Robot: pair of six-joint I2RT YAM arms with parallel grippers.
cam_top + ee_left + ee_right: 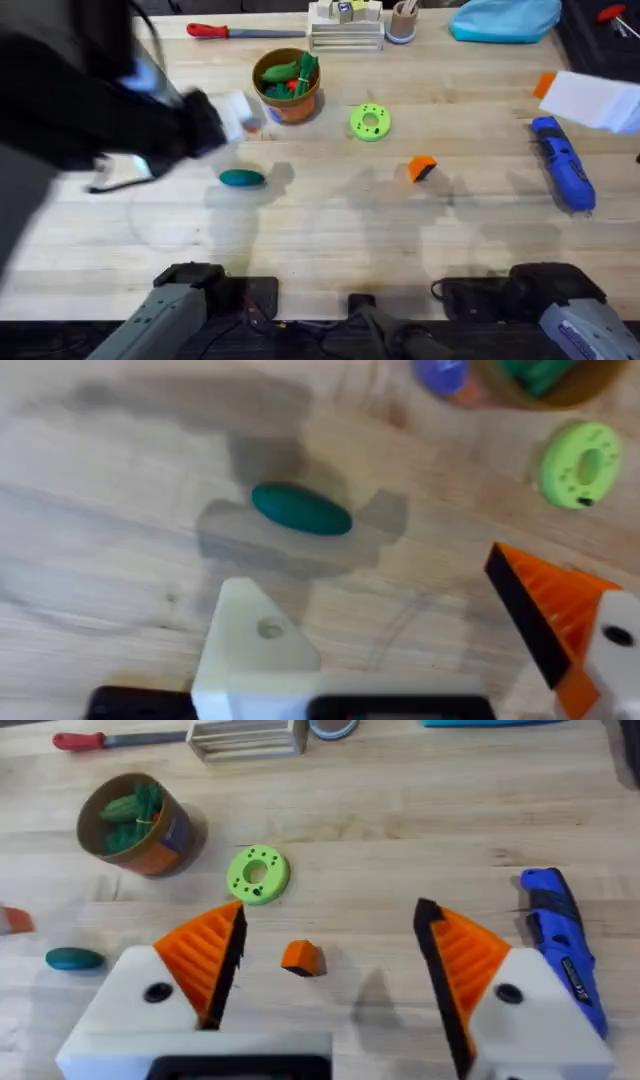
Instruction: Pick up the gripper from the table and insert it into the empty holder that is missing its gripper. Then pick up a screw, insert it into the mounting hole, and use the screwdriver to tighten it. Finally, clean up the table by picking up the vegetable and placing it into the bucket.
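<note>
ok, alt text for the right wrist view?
The right end effector hangs open over a wooden table, its orange pads either side of the small orange gripper piece. Beyond lie a lime-green disc, the bucket of toy vegetables, a teal vegetable and the blue screwdriver.

The left arm is reaching in from the tabletop's left edge, showing large, dark and blurred, its white gripper point(232, 117) hanging toward the far left part of the tabletop. In its wrist view, one white finger point(250, 645) is bare while the other is carrying an orange ribbed pad point(545, 615), with a wide gap between them. The right gripper point(590, 100) is hovering near the tabletop's right edge, its two orange-padded fingers point(205, 960) spreading wide apart.
</note>
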